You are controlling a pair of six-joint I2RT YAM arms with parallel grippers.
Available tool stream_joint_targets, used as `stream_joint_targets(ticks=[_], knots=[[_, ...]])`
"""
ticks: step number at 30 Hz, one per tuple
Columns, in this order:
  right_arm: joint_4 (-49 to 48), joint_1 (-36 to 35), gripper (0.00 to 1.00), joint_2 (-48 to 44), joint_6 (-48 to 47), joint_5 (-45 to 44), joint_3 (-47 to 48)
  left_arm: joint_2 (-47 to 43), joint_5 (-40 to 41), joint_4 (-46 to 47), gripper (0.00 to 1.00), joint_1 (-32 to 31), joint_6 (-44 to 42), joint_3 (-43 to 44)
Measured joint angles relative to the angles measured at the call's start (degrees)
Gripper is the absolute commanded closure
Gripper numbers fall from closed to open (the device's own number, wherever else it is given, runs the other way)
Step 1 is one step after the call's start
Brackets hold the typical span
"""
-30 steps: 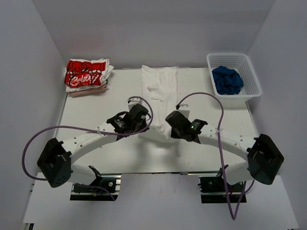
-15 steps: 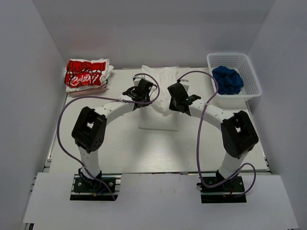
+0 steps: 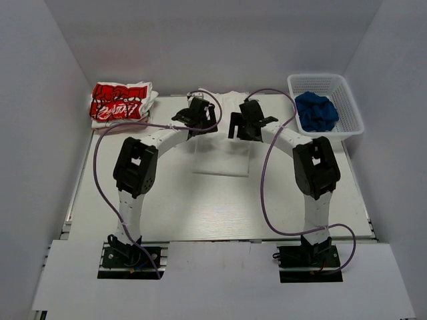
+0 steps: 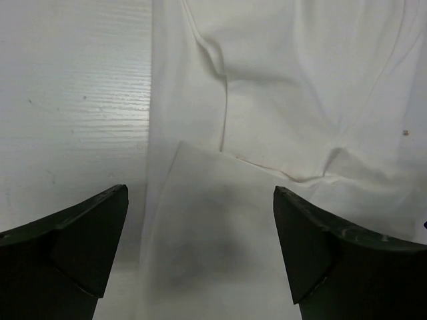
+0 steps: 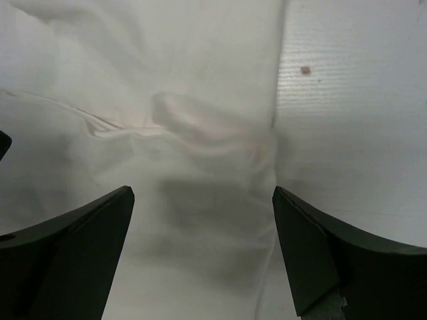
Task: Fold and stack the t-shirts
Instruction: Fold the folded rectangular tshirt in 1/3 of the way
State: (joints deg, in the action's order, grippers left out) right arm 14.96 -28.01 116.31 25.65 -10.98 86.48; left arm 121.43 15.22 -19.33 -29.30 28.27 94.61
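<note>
While the white shirt (image 4: 280, 100) lies folded on the desk (image 4: 67, 100), left fingers (image 4: 73, 253) and right fingers (image 5: 67, 260) hang spread wide over it, empty.

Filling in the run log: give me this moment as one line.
left hand: open over white shirt | right hand: open over white shirt | printed shirt: folded, far left

A white plastic lattice basket (image 3: 319, 78) sits at the far right corner of the pale wood-grain table (image 3: 200, 200). A crumpled blue cloth (image 3: 316, 111) lies bundled inside it (covering most of the bottom). Plain white walls (image 3: 40, 120) enclose the table.
</note>
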Motion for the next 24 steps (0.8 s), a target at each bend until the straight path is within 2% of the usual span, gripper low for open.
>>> stream_joint_targets(ticks=[5, 11, 14, 20, 24], knots=[[-3.1, -0.5, 0.09, -4.0, -3.4, 4.0, -4.2, -4.2, -0.8, 0.7, 0.00, 0.7, -0.2, -4.7], [-5.1, -1.8, 0.09, -9.9, -5.2, 9.0, -13.2, -16.6, -2.2, 0.0, 0.00, 0.6, 2.3, -21.9], [-5.6, -2.1, 0.09, -10.2, -4.7, 9.7, -15.7, -20.9, -3.9, -0.1, 0.00, 0.5, 3.3, -26.8], [-5.7, -2.0, 0.09, -18.9, -2.1, 10.7, -30.5, -22.3, -6.6, 0.3, 0.00, -0.2, 5.2, -31.6], [-6.4, -2.0, 0.09, -24.5, -0.2, 11.6, -35.9, -22.3, -8.1, 0.6, 0.00, -0.4, 6.3, -35.1]])
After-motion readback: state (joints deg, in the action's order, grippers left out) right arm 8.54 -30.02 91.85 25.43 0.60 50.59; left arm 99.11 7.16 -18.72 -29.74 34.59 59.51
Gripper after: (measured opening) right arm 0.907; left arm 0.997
